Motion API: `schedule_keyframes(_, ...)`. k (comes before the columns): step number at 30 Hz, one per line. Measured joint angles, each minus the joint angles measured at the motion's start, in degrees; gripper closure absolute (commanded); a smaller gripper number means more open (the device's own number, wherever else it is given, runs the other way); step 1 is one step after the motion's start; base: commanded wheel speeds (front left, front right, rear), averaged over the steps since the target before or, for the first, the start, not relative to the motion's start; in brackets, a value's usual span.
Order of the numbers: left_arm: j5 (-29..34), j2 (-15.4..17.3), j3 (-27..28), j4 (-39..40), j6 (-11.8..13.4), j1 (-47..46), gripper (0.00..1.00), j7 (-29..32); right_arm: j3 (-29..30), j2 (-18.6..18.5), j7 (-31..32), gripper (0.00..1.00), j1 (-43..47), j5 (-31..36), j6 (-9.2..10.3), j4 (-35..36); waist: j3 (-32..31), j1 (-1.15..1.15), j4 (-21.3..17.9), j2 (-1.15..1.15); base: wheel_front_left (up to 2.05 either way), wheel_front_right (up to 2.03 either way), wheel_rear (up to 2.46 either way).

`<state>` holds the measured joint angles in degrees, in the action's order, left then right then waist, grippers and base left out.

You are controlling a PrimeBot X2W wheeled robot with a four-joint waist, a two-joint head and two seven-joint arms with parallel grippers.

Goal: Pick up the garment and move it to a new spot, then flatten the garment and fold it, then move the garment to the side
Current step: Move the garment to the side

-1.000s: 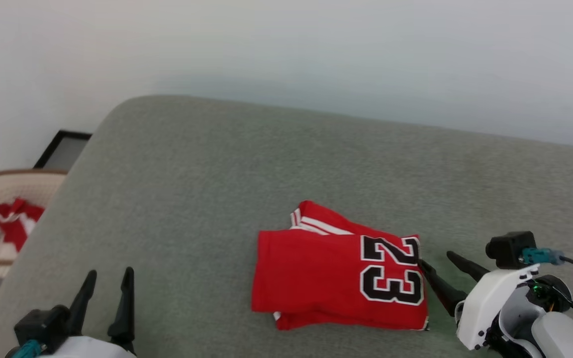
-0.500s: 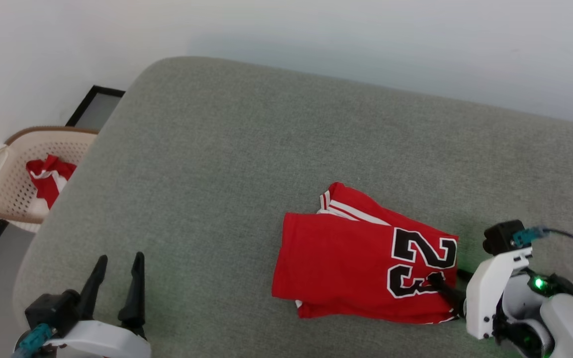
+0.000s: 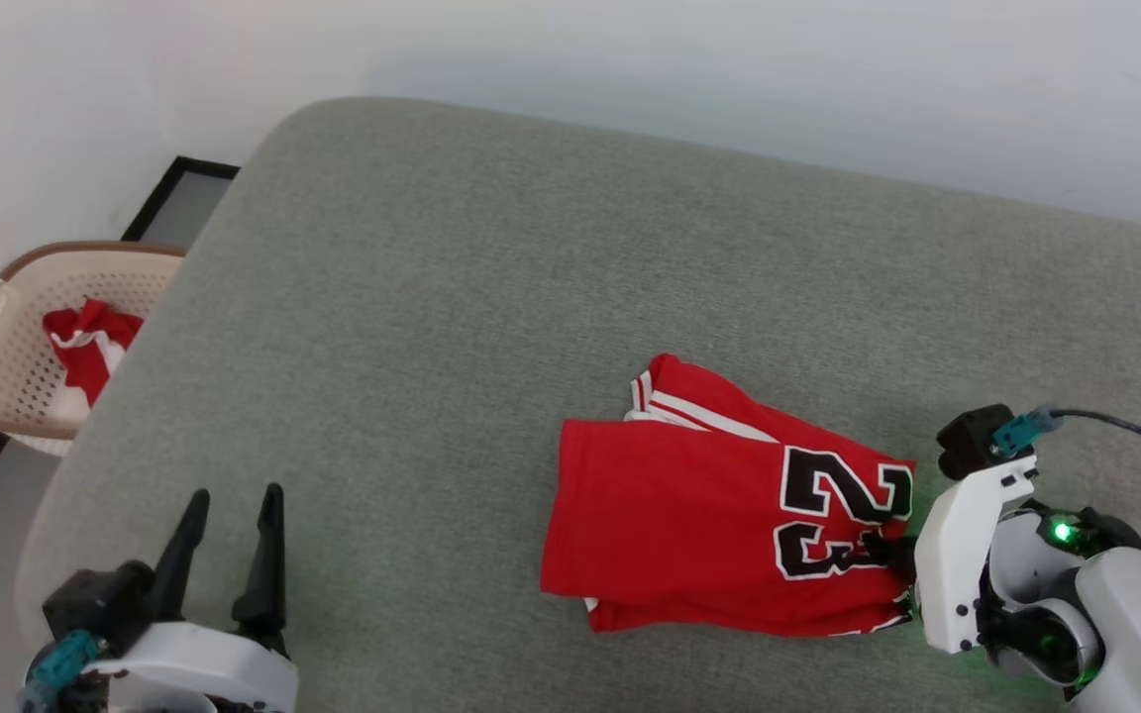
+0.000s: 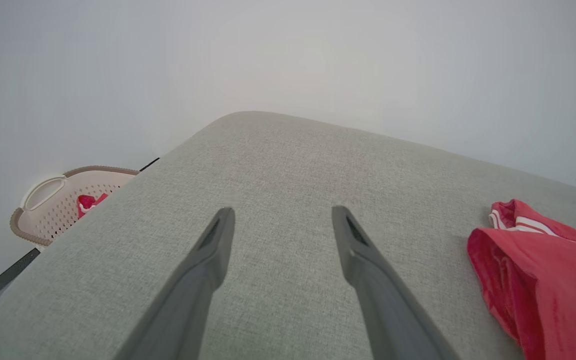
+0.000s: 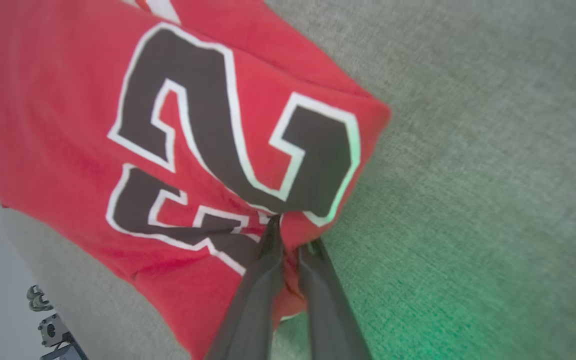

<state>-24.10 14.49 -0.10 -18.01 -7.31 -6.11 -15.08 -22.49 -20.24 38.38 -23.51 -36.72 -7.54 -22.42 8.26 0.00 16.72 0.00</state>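
Grey cushion, head view: folded jersey lies before the right gripper, which pinches its numbered edge. Left wrist view: left gripper stands spread, idle. Right wrist view: confirm all layers are clamped; slide low, sideways.

Grey-green upholstery meets a white wall; a beige basket stands alongside.

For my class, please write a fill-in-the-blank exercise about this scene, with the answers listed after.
The black number on the folded garment reads ____.
The right gripper is ____ on the garment's edge.
The left gripper has its jaws ____.
Beside the grey cushion, a red cloth lies in a pale ____.
Missing words: 23; shut; open; basket.
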Motion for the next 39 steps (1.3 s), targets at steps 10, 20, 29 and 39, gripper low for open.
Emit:
schedule_keyframes(10,0.1,1.4,-1.9,0.9,0.0,-2.4,0.00,0.0,4.6,-5.3,2.5,1.00,-0.7,2.2,0.00,5.7,0.6,0.00,-3.1,0.00,0.00,0.00,0.00)
schedule_keyframes(20,-0.3,2.7,-6.2,1.2,0.0,-7.6,0.00,0.0,8.9,-11.8,3.5,1.00,-5.1,4.0,0.00,7.9,2.7,0.00,-7.9,0.00,0.00,0.00,0.00)
schedule_keyframes(29,-0.6,3.8,-10.8,0.8,0.0,-13.6,0.00,0.0,11.1,-16.3,1.7,1.00,-10.5,5.5,0.01,7.2,6.0,0.00,-13.4,0.00,0.00,0.00,0.00)
schedule_keyframes(39,-1.6,5.2,-15.4,0.1,0.0,-20.3,0.00,0.0,10.9,-20.2,-3.9,1.00,-15.4,7.0,0.00,2.7,10.9,0.00,-19.1,0.00,0.00,0.00,0.00)
